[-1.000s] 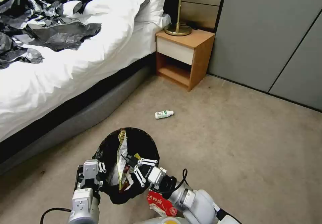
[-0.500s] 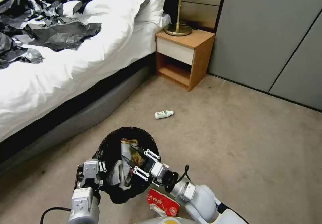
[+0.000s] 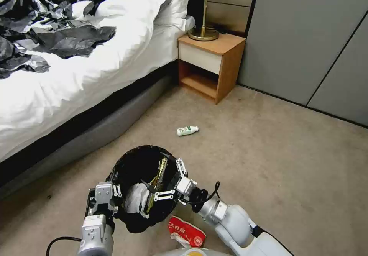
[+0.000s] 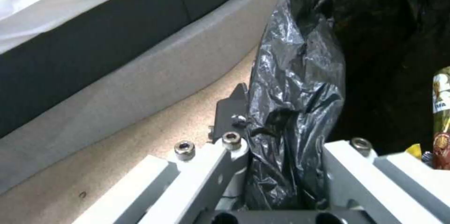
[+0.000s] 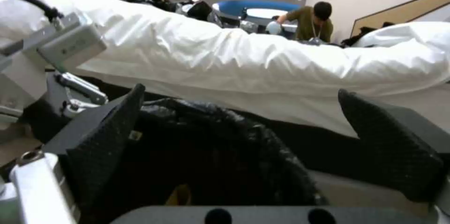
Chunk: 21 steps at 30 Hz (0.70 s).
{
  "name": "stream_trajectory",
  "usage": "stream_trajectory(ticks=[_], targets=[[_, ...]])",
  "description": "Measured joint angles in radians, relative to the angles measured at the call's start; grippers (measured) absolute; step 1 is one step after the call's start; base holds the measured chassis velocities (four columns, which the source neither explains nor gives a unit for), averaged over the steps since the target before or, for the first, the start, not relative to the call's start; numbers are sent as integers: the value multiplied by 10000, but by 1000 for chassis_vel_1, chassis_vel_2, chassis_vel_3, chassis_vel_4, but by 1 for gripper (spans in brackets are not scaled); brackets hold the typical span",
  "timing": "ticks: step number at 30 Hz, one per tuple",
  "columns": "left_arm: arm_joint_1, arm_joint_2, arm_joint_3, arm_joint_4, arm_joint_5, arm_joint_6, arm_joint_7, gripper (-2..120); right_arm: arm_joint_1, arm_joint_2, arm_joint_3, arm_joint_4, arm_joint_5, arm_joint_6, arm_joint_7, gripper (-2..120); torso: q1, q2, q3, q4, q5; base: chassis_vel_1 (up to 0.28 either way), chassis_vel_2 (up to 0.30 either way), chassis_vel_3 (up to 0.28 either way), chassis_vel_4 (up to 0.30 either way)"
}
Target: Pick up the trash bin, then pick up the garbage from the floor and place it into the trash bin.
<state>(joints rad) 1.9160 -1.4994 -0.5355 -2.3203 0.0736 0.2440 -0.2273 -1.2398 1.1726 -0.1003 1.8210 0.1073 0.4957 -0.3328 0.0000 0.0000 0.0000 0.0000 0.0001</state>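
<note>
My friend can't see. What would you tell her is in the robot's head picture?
The right gripper is open over the trash bin, which the left gripper holds by its rim. A small bottle lies on the carpet beyond, near a bed.

The room is seen from the head camera, high up and angled forward and down over the beige carpeted floor (image 3: pixel 268 164), with the white-sheeted bed (image 3: pixel 76 79) at the left and the orange wooden nightstand (image 3: pixel 212 62) farther off. The left wrist view is taken at very close range along the left gripper (image 4: pixel 281 167), pressed against the black-bag-lined round trash bin (image 4: pixel 300 76). The right wrist view is taken low, between the spread fingers (image 5: pixel 393 146) of the right gripper (image 5: pixel 248 136), facing the bed (people stand beyond it). The bin and the bed's side are shared by all three.
</note>
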Motion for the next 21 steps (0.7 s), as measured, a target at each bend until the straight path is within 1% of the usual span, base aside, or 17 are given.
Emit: stream_trajectory(ticks=[2,3,6,7,8,10,11,12,13,15,16,17,19,20,21], targets=[[1,2,-4,0,0,1,0,3,-63,-270,162,393,99,-27,64,100,0,0,0,0,0,0,0,0,0],[1,2,-4,0,0,1,0,3,-63,-270,162,393,99,-27,64,100,0,0,0,0,0,0,0,0,0],[-19,6,-31,49,0,3,0,3,-157,-677,510,1377,329,-203,536,100,0,0,0,0,0,0,0,0,0],[-19,6,-31,49,0,3,0,3,-157,-677,510,1377,329,-203,536,100,0,0,0,0,0,0,0,0,0],[-23,11,-41,67,0,6,1,3,-211,-800,662,1824,401,-318,762,100,0,0,0,1,0,0,0,0,0],[-24,12,-45,70,0,6,0,3,-224,-822,688,1907,411,-342,806,100,0,0,0,1,0,0,0,0,0],[-39,26,-81,74,-14,9,0,3,-373,-1045,981,2678,487,-677,1347,100,0,1,0,1,-2,0,0,0,0],[-48,41,-112,74,-41,13,-1,3,-535,-1182,1230,3154,500,-950,1809,100,0,0,0,0,0,0,0,0,0],[-48,41,-112,74,-41,13,-1,3,-535,-1182,1230,3154,500,-950,1809,100,0,0,0,0,0,0,0,0,0],[-52,74,-165,74,-95,19,-6,3,-849,-1315,1782,3711,451,-1328,2565,100,0,0,0,-1,-3,0,0,0,0],[-52,74,-165,74,-95,19,-6,3,-849,-1315,1782,3711,451,-1328,2565,100,0,0,0,-1,-3,0,0,0,0],[-52,91,-194,67,-127,23,-8,3,-1103,-1334,2161,3896,360,-1551,3116,100,0,0,0,0,-1,0,0,0,0],[-65,100,-229,35,-188,31,-12,3,-1545,-1165,2609,3957,360,-1826,4025,100,0,0,0,-1,-1,0,0,0,0],[-65,100,-229,35,-188,31,-12,3,-1545,-1165,2609,3957,360,-1826,4025,100,0,0,0,-1,-1,0,0,0,0],[-76,101,-238,17,-209,34,-14,3,-1744,-1002,2743,3914,395,-1860,4330,100,1,0,0,1,-1,0,0,0,0]])
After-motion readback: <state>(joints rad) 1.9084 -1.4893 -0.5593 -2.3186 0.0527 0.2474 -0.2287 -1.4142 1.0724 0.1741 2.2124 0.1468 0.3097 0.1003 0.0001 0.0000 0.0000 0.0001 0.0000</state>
